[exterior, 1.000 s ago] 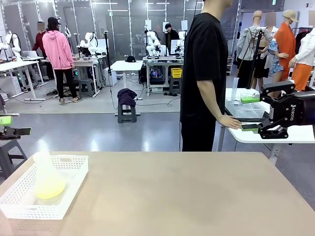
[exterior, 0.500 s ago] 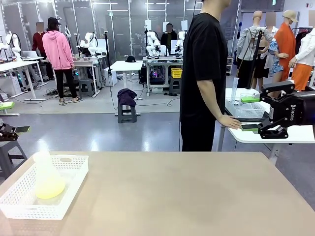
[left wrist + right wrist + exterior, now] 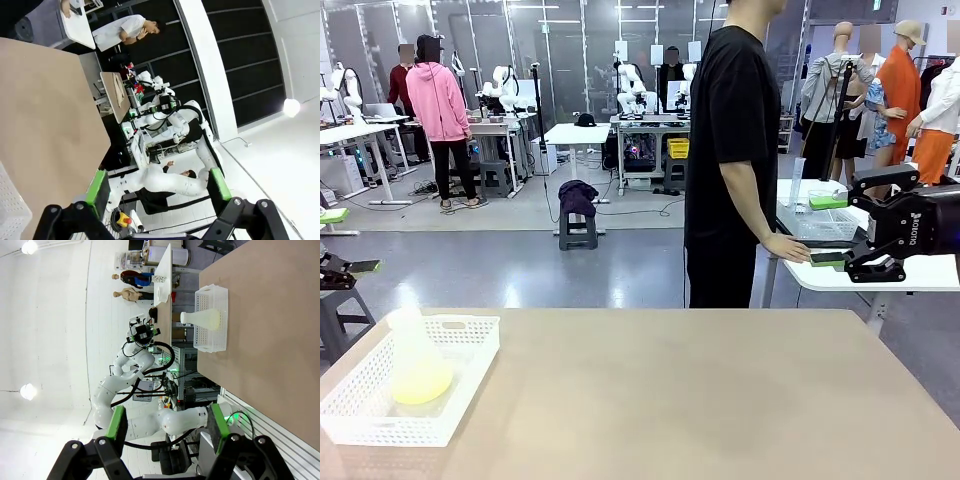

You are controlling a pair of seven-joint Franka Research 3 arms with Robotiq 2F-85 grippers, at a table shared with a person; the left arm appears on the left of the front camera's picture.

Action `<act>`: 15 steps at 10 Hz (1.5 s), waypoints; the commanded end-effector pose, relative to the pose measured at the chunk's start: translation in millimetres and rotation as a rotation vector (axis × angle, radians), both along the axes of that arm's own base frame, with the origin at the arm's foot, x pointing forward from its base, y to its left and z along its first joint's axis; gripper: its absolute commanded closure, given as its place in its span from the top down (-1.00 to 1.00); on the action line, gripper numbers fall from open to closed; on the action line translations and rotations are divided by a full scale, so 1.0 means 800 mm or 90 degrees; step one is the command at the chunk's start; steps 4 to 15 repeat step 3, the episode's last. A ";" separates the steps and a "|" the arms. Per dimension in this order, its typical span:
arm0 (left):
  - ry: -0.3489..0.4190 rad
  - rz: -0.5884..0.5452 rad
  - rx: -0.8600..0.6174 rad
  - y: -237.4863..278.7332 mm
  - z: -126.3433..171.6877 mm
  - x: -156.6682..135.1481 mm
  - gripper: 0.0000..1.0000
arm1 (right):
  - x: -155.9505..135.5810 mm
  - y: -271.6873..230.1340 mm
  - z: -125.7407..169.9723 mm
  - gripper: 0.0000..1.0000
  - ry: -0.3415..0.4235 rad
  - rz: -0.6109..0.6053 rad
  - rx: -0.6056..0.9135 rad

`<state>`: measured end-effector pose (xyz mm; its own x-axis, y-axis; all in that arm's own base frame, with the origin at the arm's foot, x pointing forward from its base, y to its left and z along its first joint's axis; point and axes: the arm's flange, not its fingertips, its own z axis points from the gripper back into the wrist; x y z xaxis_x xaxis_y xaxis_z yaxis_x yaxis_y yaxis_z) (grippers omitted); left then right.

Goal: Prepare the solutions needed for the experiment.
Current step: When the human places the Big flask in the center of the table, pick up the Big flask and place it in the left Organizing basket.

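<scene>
Both grippers, left and right, gape empty; front view shows flask in basket.

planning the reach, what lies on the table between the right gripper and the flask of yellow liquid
Nothing: front view shows bare tan tabletop between the right gripper and the clear conical flask of pale yellow liquid in its white basket.

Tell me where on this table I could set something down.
The tabletop is bare from the white basket rightward, across the middle and right side to the far edge by the person. The near-left corner is crowded: the basket there holds the flask.
</scene>
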<state>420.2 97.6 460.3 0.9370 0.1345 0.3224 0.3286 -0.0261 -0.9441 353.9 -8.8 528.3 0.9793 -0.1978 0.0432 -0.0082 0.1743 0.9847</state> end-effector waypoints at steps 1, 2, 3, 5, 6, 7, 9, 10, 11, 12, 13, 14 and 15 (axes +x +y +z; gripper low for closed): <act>-0.014 0.014 -0.003 -0.001 0.000 0.002 1.00 | 0.000 0.001 0.002 0.62 -0.006 0.001 0.009; -0.014 0.014 -0.003 -0.001 0.000 0.002 1.00 | 0.000 0.001 0.002 0.62 -0.006 0.001 0.009; -0.014 0.014 -0.003 -0.001 0.000 0.002 1.00 | 0.000 0.001 0.002 0.62 -0.006 0.001 0.009; -0.014 0.014 -0.003 -0.001 0.000 0.002 1.00 | 0.000 0.001 0.002 0.62 -0.006 0.001 0.009; -0.014 0.014 -0.003 -0.001 0.000 0.002 1.00 | 0.000 0.001 0.002 0.62 -0.006 0.001 0.009; -0.014 0.014 -0.003 -0.001 0.000 0.002 1.00 | 0.000 0.001 0.002 0.62 -0.006 0.001 0.009; -0.014 0.014 -0.003 -0.001 0.000 0.002 1.00 | 0.000 0.001 0.002 0.62 -0.006 0.001 0.009; -0.014 0.014 -0.003 -0.001 0.000 0.002 1.00 | 0.000 0.001 0.002 0.62 -0.006 0.001 0.009; -0.014 0.014 -0.003 -0.001 0.000 0.002 1.00 | 0.000 0.001 0.002 0.62 -0.006 0.001 0.009; -0.014 0.014 -0.003 -0.001 0.000 0.002 1.00 | 0.000 0.001 0.002 0.62 -0.006 0.001 0.009; -0.014 0.014 -0.003 -0.001 0.000 0.002 1.00 | 0.000 0.001 0.002 0.62 -0.006 0.001 0.009; -0.014 0.014 -0.003 -0.001 0.000 0.002 1.00 | 0.000 0.001 0.002 0.62 -0.006 0.001 0.009; -0.014 0.014 -0.003 -0.001 0.000 0.002 1.00 | 0.000 0.001 0.002 0.62 -0.006 0.001 0.009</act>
